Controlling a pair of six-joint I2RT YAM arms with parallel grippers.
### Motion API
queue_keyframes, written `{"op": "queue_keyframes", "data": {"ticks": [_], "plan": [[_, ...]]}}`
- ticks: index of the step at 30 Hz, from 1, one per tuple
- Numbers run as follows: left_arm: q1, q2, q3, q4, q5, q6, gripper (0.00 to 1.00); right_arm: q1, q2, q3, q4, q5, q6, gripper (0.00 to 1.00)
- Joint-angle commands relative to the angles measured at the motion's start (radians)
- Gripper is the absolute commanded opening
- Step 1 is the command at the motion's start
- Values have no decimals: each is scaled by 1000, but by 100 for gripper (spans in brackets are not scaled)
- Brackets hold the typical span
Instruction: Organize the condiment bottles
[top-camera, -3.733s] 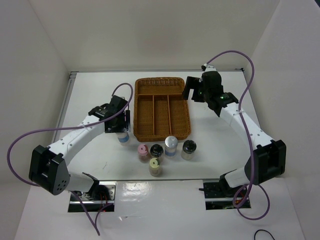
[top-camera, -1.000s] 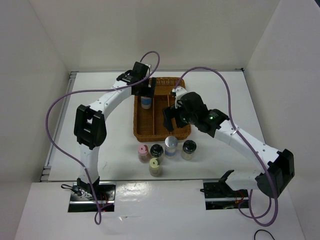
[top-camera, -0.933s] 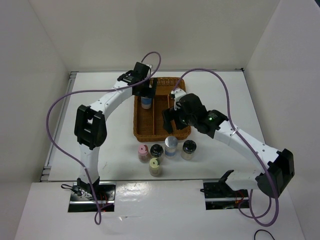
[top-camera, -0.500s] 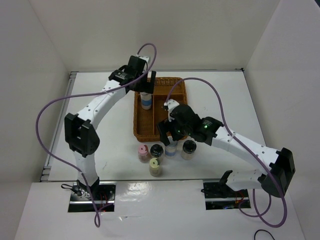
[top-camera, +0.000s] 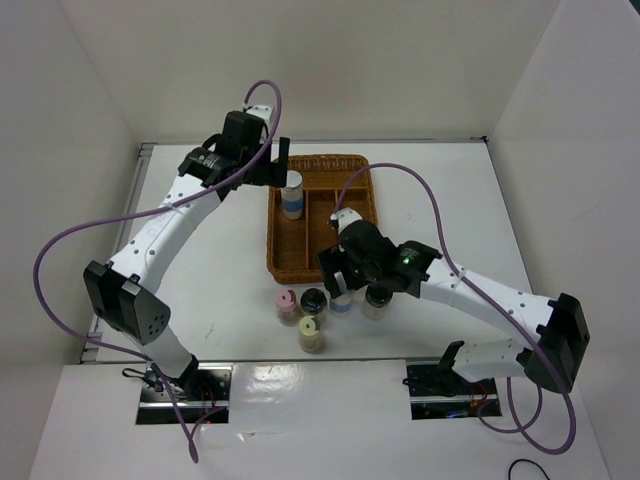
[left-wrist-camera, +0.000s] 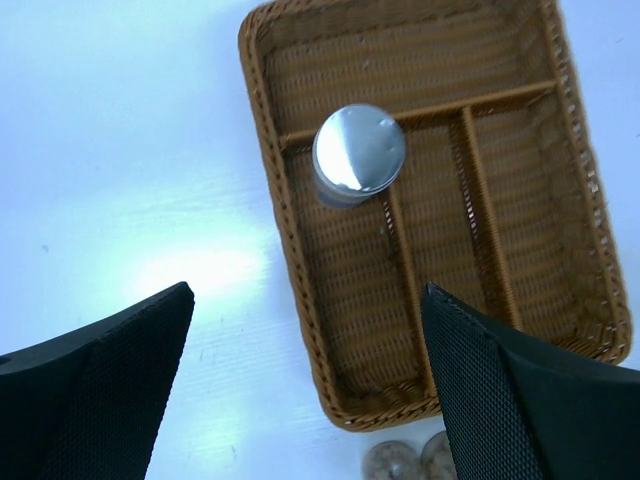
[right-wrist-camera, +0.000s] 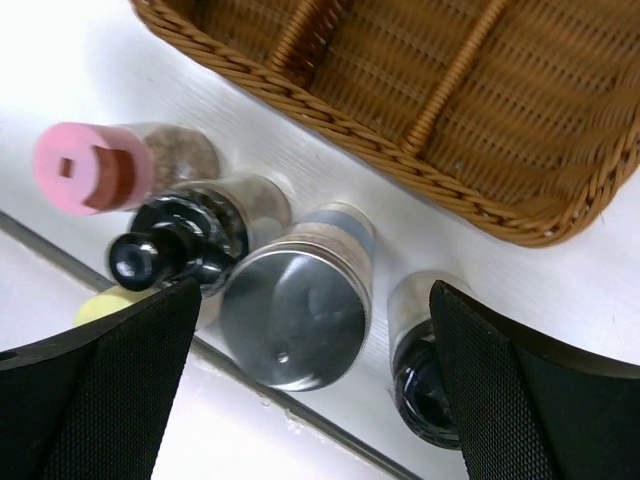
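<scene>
Silver-cap bottle (left-wrist-camera: 358, 152) stands free at the basket's (left-wrist-camera: 303, 330) 11 o'clock; your left hand (left-wrist-camera: 307, 295) hangs above, wide open, empty. Right hand (right-wrist-camera: 312, 295) gapes around the second silver-cap (right-wrist-camera: 295, 320) on the tabletop (top-camera: 220, 290) at basket's 6 o'clock, likely for the next pick. Only its wrist view shows clearance both sides.

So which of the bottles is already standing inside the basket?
The silver-capped, blue-labelled bottle: it alone stands inside the wicker basket; the other five bottles stand on the table, outside the basket's near edge.
</scene>
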Motion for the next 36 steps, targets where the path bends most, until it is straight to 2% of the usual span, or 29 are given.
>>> {"op": "queue_keyframes", "data": {"ticks": [1,16,19,23,26,30,36], "plan": [[22,-48,-35,-12,-6,-14,100,7,3,-20,-14,48,38,98],[40,-129,-136,-3,-26,-24,100,17,89,-11,-14,1,27,86],[50,-138,-146,-3,-26,-24,100,17,89,-11,-14,1,27,75],[50,-138,-146,-3,-26,-24,100,17,98,-11,-14,1,27,54],[59,-148,-146,-3,-35,-24,100,17,109,-2,-23,-9,27,45],[68,-157,-146,-3,-35,-14,100,17,109,64,-80,-9,27,39],[77,-175,-146,-3,-35,-14,100,17,72,257,-169,66,27,39]]}}
